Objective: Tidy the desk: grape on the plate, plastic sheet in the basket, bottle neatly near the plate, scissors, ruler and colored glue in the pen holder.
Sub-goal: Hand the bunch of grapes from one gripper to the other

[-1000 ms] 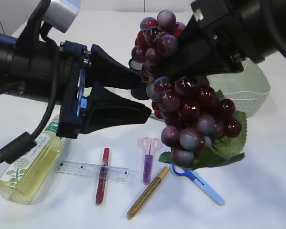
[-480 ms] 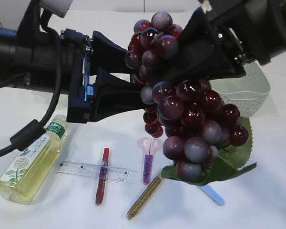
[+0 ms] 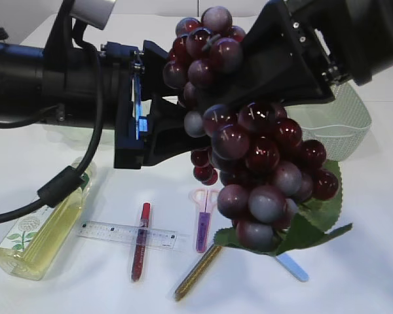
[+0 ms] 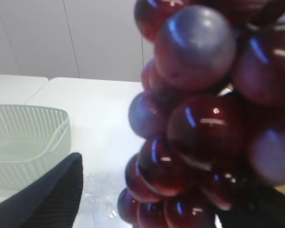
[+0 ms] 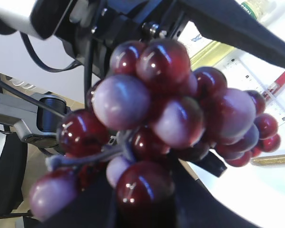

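Note:
My right gripper is shut on the stem end of a dark red grape bunch and holds it high above the table; a green leaf hangs under it. In the right wrist view the grapes fill the frame above the fingers. My left gripper is open, level with the bunch at its left side. In the left wrist view the grapes hang close before the open jaws; I cannot tell if they touch. The plate is partly in view behind my left gripper.
On the table lie a yellow-liquid bottle, clear ruler, red glue pen, pink scissors, gold glue pen and a blue-handled item. A white mesh basket stands back right. Crumpled plastic sheet lies near the basket.
My left gripper has moved right, up to the hanging bunch. The right gripper has shifted the grapes slightly left and lower.

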